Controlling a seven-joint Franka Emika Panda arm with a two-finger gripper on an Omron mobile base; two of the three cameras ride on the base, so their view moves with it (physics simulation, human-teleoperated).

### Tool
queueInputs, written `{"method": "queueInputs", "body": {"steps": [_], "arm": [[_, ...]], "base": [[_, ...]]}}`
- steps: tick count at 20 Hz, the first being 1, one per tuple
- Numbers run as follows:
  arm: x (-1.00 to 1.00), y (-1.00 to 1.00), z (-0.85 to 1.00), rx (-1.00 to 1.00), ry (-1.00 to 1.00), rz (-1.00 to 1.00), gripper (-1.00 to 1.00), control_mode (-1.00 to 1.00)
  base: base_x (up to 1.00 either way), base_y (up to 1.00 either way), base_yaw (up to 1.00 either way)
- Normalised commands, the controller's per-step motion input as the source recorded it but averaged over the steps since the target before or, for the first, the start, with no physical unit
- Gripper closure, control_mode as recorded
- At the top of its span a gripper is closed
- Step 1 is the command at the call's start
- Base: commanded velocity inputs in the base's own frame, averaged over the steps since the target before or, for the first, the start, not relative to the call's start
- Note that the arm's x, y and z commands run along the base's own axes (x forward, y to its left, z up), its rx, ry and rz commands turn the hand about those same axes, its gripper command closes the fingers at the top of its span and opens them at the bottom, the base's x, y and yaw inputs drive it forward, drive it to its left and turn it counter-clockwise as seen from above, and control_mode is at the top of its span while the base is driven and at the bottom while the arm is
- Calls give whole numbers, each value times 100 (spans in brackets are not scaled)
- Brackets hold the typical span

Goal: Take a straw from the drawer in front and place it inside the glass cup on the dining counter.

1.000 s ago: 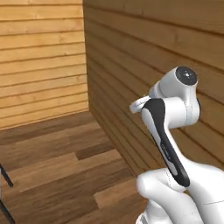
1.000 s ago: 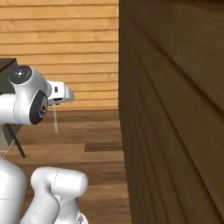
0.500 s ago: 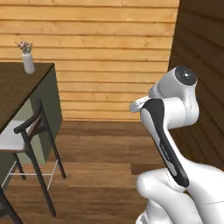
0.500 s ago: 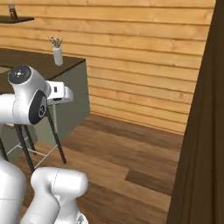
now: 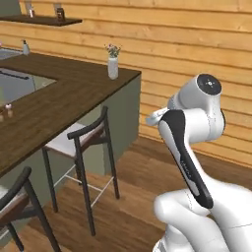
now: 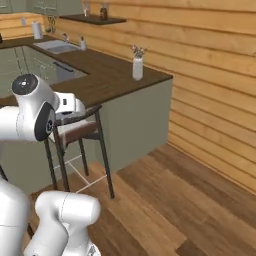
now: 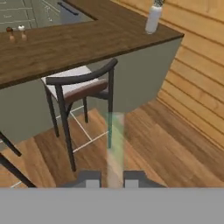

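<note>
Currently the gripper (image 7: 112, 180) is clamped on the straw (image 7: 114, 146), which projects forward between its fingertips, above the wood floor (image 7: 148, 144) beside the dining counter (image 7: 65, 48) and a stool (image 7: 81, 85).

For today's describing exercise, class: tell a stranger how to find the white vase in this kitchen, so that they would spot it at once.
Start at the long dark-brown dining counter on its sage-green base, before the wood-plank wall. Follow its top to the far corner nearest that wall, above the dark-framed stool. There stands the vase: a slim white bottle shape holding a small sprig, taller than the two tiny shakers farther along.
</note>
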Motion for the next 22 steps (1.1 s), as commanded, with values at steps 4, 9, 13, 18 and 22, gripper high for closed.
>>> {"method": "queueInputs", "body": {"steps": [4,9,13,18,22], "arm": [[0,0,0,0,0,0,100,100],[0,0,0,0,0,0,100,100],[0,0,0,0,0,0,100,100],[0,0,0,0,0,0,100,100],[0,0,0,0,0,0,100,100]], "base": [[29,10,78],[38,13,77],[59,5,74],[90,0,57],[100,4,22]]}}
